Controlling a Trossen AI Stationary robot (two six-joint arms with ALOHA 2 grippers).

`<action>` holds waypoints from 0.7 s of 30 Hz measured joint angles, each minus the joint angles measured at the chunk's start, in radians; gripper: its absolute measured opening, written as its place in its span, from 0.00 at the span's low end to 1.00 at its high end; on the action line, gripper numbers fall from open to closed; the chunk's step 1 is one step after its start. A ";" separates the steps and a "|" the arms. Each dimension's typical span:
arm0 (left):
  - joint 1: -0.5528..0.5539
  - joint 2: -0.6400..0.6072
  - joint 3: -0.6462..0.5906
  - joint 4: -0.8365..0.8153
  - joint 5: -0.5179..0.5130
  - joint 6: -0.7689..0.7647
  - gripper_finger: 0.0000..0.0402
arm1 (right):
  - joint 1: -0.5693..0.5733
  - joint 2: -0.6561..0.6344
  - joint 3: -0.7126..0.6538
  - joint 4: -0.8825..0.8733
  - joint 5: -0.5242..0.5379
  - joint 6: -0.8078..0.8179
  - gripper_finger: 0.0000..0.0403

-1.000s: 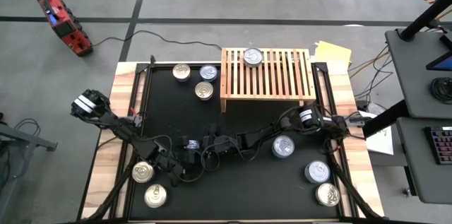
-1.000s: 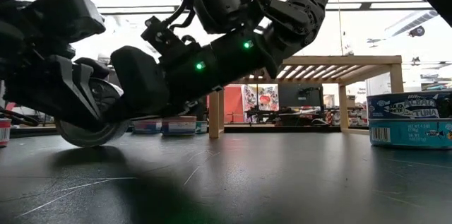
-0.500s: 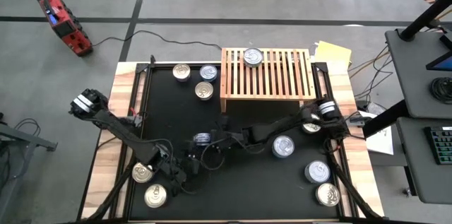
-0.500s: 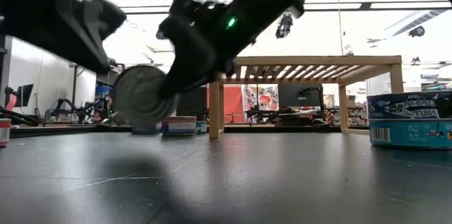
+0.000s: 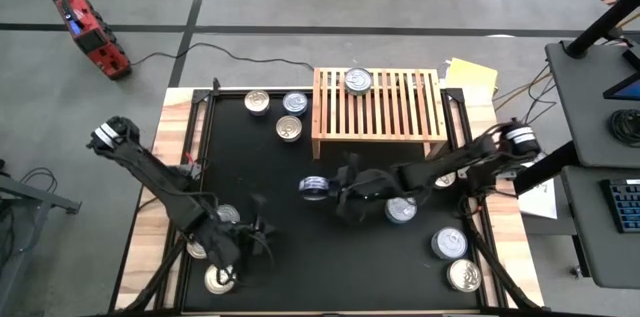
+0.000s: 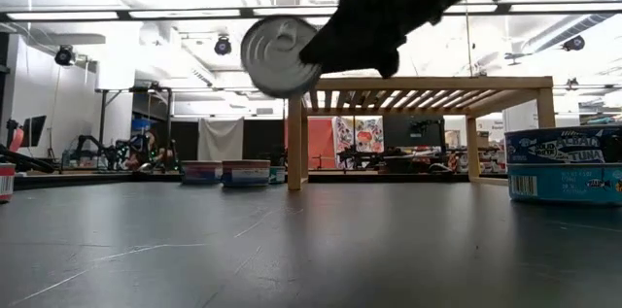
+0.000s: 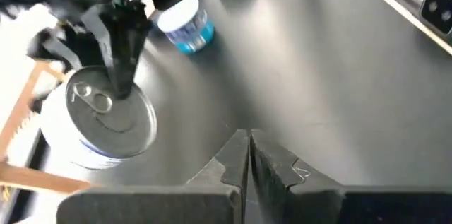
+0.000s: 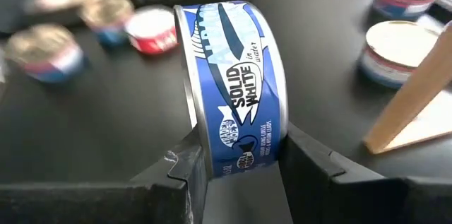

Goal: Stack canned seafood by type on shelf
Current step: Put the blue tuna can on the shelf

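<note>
Right hand pinches a blue tin on edge, lifted above mid-table, just near of the shelf. One tin already sits on the shelf. Left hand pressed together, near-left, over loose tins.

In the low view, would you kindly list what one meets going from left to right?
Red-labelled can at the edge → held can in the right gripper → wooden shelf → stacked blue tuna cans.

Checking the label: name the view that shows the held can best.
Right wrist view: the blue can fills it, label readable, clamped in the right pincer. High view shows it small; low view shows one flat silver end; left wrist view unclear.
</note>
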 joint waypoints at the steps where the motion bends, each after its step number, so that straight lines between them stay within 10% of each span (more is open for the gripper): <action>1: 0.000 -0.024 -0.014 0.018 0.000 0.031 0.00 | -0.009 -0.019 -0.031 0.051 -0.038 0.020 0.32; 11: 0.091 -0.247 -0.334 0.784 0.216 0.356 0.00 | -0.097 -0.073 -0.151 0.300 -0.310 0.044 0.32; 21: 0.199 -0.257 -0.479 1.084 -0.089 0.178 0.06 | -0.094 -0.075 -0.151 0.306 -0.215 -0.127 0.32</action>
